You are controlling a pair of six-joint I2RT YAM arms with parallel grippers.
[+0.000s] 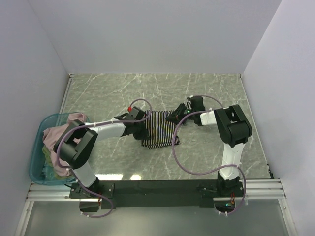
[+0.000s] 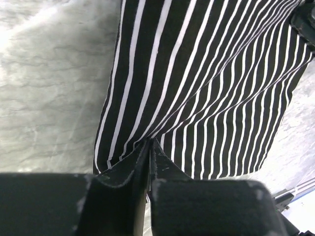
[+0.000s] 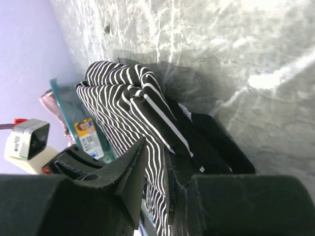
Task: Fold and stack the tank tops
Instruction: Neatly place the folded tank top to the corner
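Striped tank top (image 1: pixel 158 130) mid-fold, clamped by left gripper (image 2: pixel 149 145) and right gripper (image 3: pixel 155 169); pink tank top (image 1: pixel 54 133) heaped in teal tub (image 1: pixel 35 150); no stack.

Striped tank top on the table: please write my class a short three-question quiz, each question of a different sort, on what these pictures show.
1. True or false: the striped tank top lies inside the teal tub.
2. Which grips the striped tank top? A: the left tool only. B: the right tool only. C: both.
3. Fill in: the cloth lying uppermost in the teal tub is ____ in colour.
Key: 1 false, it lies on the table; 2 C; 3 pink, the pink top.
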